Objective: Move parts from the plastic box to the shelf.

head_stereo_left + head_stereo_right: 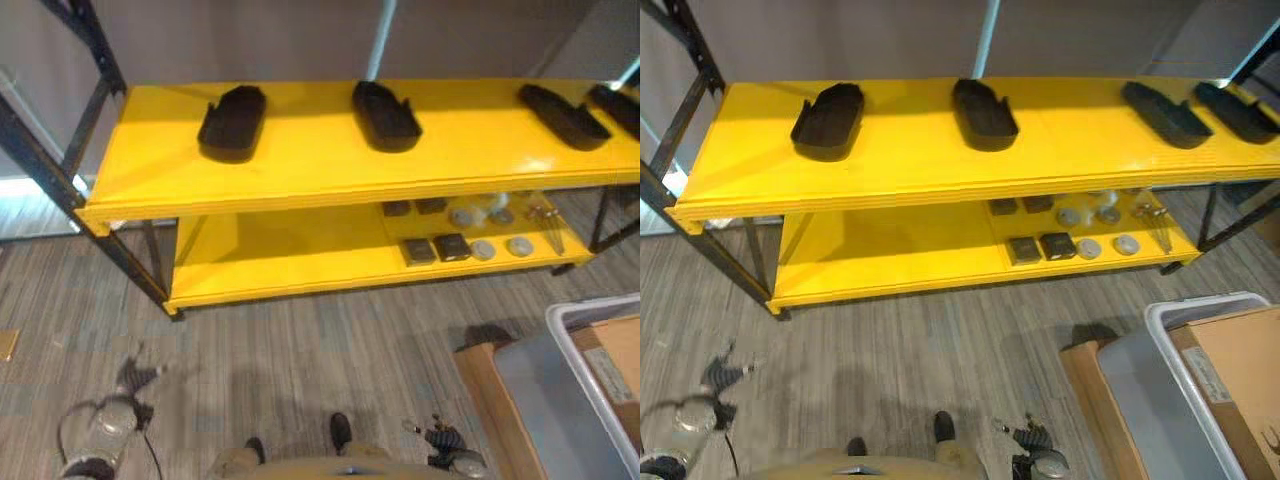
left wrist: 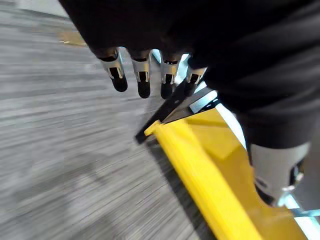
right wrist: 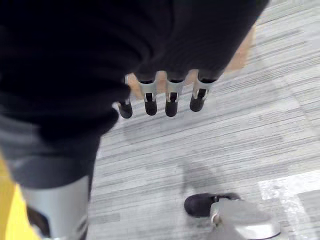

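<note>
A yellow two-tier shelf (image 1: 300,170) on a black frame spans the upper half of the head views. Four black moulded parts sit on its top board: one (image 1: 232,122) at upper left, one (image 1: 385,115) at centre, two (image 1: 563,116) at upper right. Small dark blocks (image 1: 435,248) and round silver parts (image 1: 500,247) lie on the lower board, right of centre. The plastic box (image 1: 1200,385) stands at lower right on the grey floor (image 1: 300,350), holding a cardboard carton (image 1: 1240,380).

Left hand (image 2: 142,80) hangs low at lower left, fingers straight and slightly apart, holding nothing. Right hand (image 3: 170,97) hangs at bottom centre-right, fingers likewise straight, empty.
</note>
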Robot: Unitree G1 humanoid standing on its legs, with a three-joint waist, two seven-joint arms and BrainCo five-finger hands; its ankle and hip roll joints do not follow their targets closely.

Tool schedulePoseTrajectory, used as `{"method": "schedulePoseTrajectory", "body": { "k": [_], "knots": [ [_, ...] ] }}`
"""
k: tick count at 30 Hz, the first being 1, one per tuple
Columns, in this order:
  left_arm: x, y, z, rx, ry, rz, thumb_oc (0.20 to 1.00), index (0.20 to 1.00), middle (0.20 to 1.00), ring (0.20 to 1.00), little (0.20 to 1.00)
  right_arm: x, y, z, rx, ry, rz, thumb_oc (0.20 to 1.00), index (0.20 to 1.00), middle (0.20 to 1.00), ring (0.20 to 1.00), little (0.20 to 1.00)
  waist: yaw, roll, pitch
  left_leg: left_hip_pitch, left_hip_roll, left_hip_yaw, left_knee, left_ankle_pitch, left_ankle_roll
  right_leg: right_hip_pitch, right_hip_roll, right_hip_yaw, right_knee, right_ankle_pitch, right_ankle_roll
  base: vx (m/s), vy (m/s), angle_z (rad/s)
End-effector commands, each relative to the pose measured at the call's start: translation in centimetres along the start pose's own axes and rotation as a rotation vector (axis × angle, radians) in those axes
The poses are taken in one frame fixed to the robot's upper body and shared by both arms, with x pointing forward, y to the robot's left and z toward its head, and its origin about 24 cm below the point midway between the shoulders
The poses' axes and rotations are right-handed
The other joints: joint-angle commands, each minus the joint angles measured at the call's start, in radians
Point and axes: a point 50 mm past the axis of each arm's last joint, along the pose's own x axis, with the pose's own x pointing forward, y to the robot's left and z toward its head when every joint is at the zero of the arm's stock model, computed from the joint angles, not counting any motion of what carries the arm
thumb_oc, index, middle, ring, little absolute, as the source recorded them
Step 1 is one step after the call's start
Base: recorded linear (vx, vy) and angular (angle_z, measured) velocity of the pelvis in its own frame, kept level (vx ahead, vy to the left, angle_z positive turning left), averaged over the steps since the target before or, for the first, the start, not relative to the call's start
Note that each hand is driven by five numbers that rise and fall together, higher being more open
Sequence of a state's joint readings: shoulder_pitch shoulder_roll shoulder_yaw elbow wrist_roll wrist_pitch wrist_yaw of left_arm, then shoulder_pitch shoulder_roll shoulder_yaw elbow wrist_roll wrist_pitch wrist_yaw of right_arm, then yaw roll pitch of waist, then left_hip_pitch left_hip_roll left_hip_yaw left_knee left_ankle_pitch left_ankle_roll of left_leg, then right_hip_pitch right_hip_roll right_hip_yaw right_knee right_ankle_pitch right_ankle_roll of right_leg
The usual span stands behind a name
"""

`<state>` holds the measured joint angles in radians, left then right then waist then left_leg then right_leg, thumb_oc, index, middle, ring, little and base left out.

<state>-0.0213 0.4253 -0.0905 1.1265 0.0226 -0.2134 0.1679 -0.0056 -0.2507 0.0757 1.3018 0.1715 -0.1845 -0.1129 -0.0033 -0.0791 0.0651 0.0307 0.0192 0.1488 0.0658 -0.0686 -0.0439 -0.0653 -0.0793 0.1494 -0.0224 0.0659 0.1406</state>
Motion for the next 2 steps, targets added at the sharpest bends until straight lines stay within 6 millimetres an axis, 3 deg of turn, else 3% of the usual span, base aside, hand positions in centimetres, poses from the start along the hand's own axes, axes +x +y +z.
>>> {"method": "schedulePoseTrajectory", "body": {
  "k": [1,2],
  "knots": [
    [0.9,0.8,2.7,-0.032,-0.075,0.037,1.000,1.000,1.000,1.000,1.000,-0.1,-1.4,-0.8,0.006,0.037,-0.036,1.000,1.000,1.000,1.000,1.000,0.001,0.027,-0.032,0.045,-0.006,-0.047,0.024,-0.164,0.026,-0.040,0.028,0.008,0.125,-0.121,0.065,0.08,-0.042,-0.05],
    [0.7,0.4,1.4,-0.050,-0.010,0.026,1.000,1.000,1.000,1.000,1.000,-0.2,-1.6,-1.3,0.015,0.061,-0.041,1.000,1.000,1.000,1.000,1.000,-0.001,0.030,-0.039,0.053,-0.003,-0.047,0.021,-0.164,0.024,-0.035,0.030,0.006,0.125,-0.127,0.061,0.07,-0.043,-0.06]
  ]
}}
